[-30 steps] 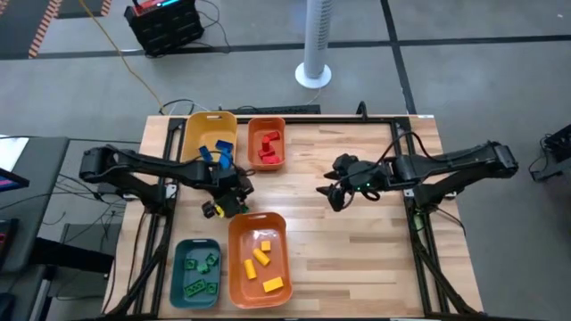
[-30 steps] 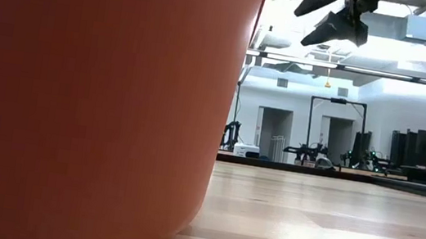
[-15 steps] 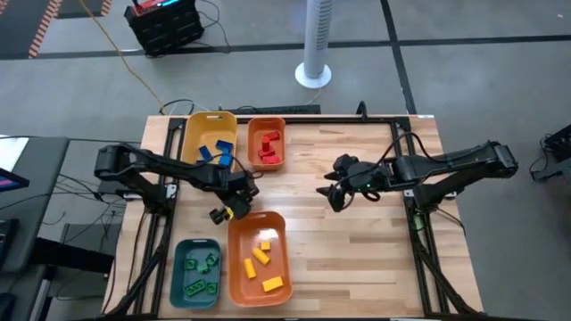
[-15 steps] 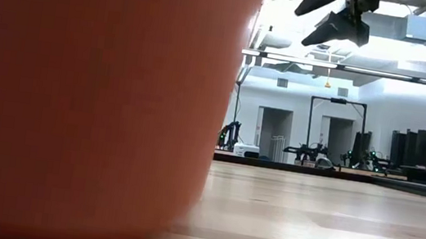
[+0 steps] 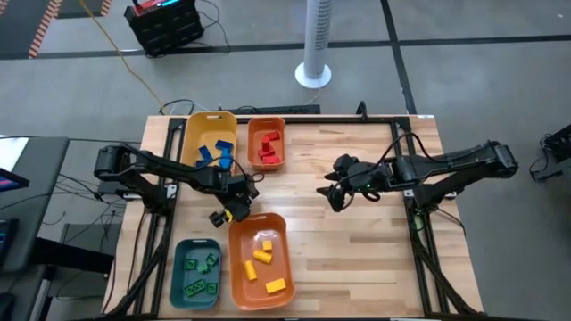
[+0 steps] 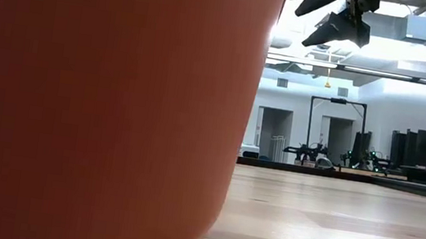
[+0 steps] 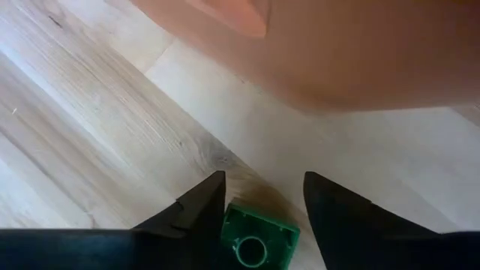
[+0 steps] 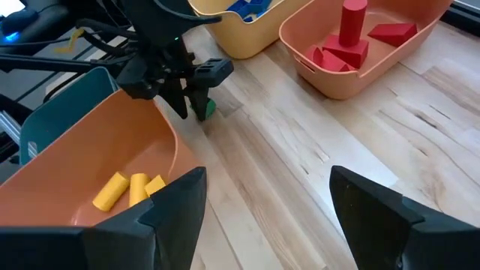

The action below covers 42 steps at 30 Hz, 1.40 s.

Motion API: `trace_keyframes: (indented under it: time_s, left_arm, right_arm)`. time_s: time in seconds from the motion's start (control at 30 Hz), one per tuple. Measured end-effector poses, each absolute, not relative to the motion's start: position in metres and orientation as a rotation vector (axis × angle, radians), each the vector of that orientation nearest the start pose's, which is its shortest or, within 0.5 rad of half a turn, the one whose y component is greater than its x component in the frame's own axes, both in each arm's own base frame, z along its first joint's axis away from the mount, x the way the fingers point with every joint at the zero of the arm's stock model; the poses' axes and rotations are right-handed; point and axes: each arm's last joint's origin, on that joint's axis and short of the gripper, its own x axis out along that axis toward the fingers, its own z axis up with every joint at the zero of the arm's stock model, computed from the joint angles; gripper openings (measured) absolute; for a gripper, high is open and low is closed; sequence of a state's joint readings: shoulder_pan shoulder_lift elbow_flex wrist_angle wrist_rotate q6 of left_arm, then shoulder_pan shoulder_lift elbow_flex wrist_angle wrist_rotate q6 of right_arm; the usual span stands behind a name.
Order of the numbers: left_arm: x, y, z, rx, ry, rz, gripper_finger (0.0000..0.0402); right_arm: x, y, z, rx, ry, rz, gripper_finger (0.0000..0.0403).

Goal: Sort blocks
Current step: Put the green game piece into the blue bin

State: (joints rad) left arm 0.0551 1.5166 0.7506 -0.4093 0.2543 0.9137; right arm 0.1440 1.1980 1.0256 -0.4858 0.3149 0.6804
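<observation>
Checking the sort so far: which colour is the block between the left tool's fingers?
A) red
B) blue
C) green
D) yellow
C: the left wrist view shows a green block between the left tool's fingers, and the right wrist view shows the same green block on the table beside the orange bin of yellow blocks.
</observation>
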Motion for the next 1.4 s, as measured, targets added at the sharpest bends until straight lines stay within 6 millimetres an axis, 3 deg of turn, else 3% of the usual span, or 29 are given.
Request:
trace_keyframes:
  time_s: [0.2,0.5,0.83,1.07,1.2,1.4]
  left_arm:
    - [0.260,0.008,0.152,0.631,0.997,-0.674,0.0122]
    - [0.249,0.009,0.155,0.634,1.068,-0.695,0.0009]
    - [0.236,0.010,0.187,0.664,0.975,-0.629,0.0002]
    - [0.225,0.024,0.186,0.513,1.100,-0.525,0.0045]
    - [0.222,0.029,0.184,0.397,1.123,-0.526,0.0113]
    - [0.222,0.031,0.184,0.410,1.123,-0.517,0.0229]
  right_arm:
    - [0.250,0.027,0.308,0.506,0.556,-0.373,0.0291]
    - [0.250,0.027,0.308,0.514,0.554,-0.376,0.0291]
    - [0.250,0.027,0.309,0.537,0.542,-0.382,0.0291]
    - [0.250,0.027,0.309,0.538,0.539,-0.380,0.0291]
    - [0.250,0.027,0.309,0.541,0.538,-0.381,0.0291]
    - [0.250,0.027,0.309,0.560,0.535,-0.386,0.0291]
